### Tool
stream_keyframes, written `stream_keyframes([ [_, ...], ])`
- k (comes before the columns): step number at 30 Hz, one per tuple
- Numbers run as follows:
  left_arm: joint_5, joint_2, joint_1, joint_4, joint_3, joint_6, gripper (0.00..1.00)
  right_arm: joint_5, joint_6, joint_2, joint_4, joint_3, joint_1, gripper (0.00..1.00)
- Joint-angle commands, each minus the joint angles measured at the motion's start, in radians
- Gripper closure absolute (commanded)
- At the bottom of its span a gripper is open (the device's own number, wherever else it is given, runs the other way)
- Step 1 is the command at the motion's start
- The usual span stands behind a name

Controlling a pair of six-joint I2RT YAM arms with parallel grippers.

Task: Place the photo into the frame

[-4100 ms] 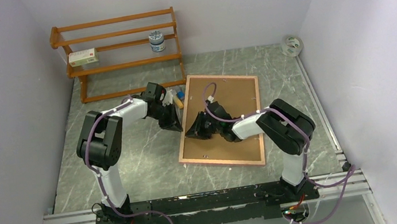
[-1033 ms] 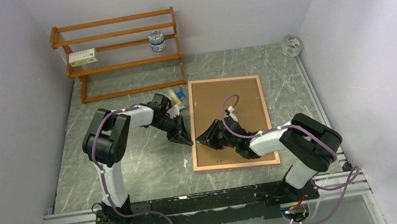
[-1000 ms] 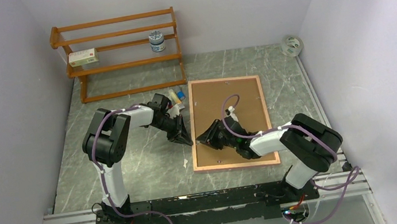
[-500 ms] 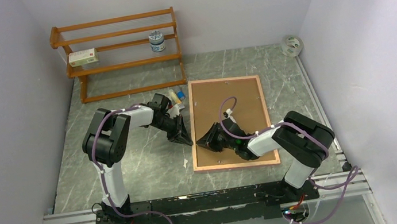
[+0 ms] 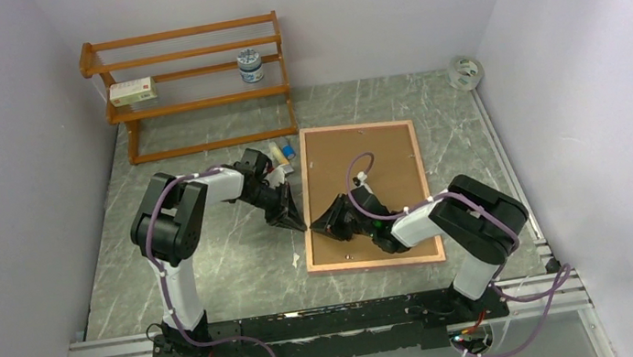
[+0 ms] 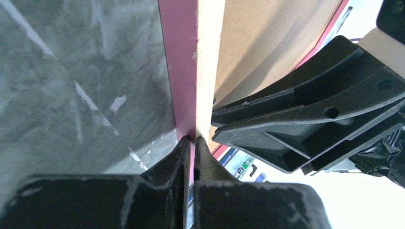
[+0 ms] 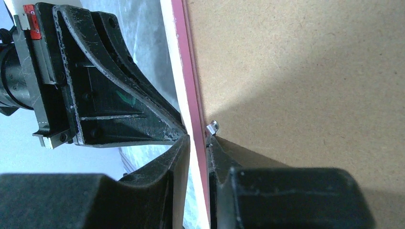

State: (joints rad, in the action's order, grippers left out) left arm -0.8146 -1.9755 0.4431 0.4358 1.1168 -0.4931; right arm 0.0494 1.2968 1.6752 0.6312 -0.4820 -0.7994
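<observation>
The frame [image 5: 352, 127] lies back side up on the table, its pink border around the brown hardboard backing sheet [image 5: 390, 169]. My left gripper [image 5: 298, 222] is shut on the frame's left edge [image 6: 184, 71] from the table side; its tips [image 6: 191, 140] rest against the pink strip. My right gripper [image 5: 320, 222] reaches from over the backing and is shut on the same edge [image 7: 184, 71], its tips [image 7: 197, 138] beside a small metal tab [image 7: 213, 127]. The two grippers face each other, nearly touching. The photo is not visible in any view.
An orange shelf rack [image 5: 190, 84] at the back left holds a white box [image 5: 132, 92] and a jar [image 5: 251, 65]. Small items [image 5: 284, 152] lie by the frame's far left corner. A tape roll [image 5: 465, 72] sits at the back right. A white scrap [image 5: 296, 258] lies near the frame's near left corner.
Since four seconds ago the frame has swung square to the table and shifted nearer, both grippers staying at its left edge. In the last second only the right arm's elbow moved left.
</observation>
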Motion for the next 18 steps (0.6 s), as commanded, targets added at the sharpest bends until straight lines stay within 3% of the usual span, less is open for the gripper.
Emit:
stream_keyframes([
  [1,0.15,-0.048,0.034,0.03,-0.043,0.03,0.97,-0.047,-0.047,0.086,-0.032,-0.073,-0.006,0.77],
  [11,0.147,-0.049,0.033,0.026,-0.046,0.024,0.95,-0.043,-0.073,0.054,0.061,-0.042,-0.006,0.71],
  [18,0.152,-0.055,0.034,0.03,-0.042,0.025,0.92,-0.047,-0.1,-0.016,0.06,-0.019,-0.006,0.9],
])
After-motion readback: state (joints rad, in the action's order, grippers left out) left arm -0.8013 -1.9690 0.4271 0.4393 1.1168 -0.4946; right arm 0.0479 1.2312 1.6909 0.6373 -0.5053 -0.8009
